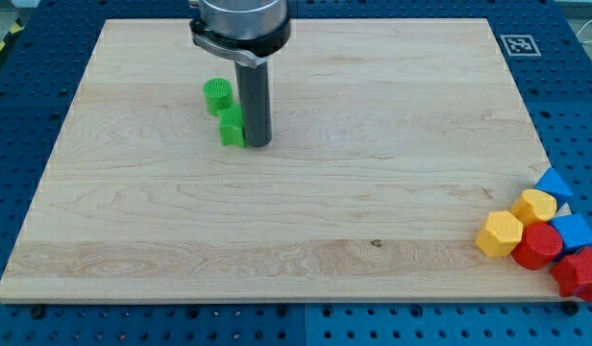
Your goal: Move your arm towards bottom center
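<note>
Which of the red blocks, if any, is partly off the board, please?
The lower red block is partly off: it overhangs the wooden board's right edge onto the blue table.

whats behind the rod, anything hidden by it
My tip sits right beside the green block, on the view's right, hiding that block's right edge. A green cylinder stands just up-left, unhidden. Contact cannot be told.

- This is looking like a robotics lab or test bench, not a home or a shop.
- A pale wooden board [306, 192] is lying on a blue metal bench [565, 86] drilled with a regular grid of holes.
- A black-and-white square marker tag [519, 44] is sitting at the board's top right corner.
- Yellow-and-black hazard tape [2, 48] is showing at the view's top left edge.
- A grey robot arm [240, 24] is reaching down over the board.
</note>
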`<move>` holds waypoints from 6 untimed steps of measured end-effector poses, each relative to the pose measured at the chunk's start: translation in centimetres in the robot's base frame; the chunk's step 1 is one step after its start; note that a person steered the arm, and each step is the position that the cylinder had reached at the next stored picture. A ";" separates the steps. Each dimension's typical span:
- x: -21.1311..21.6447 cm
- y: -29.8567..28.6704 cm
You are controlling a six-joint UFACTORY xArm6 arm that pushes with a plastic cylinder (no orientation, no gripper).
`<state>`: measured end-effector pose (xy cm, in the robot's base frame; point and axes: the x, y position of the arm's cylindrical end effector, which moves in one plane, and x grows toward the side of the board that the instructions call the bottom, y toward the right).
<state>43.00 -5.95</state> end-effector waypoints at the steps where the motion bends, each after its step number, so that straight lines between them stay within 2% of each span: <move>1: -0.3 -1.3; 3: -0.3 -1.9; 4: -0.3 -0.4; 5: 2.1 4.3; 6: 8.0 6.4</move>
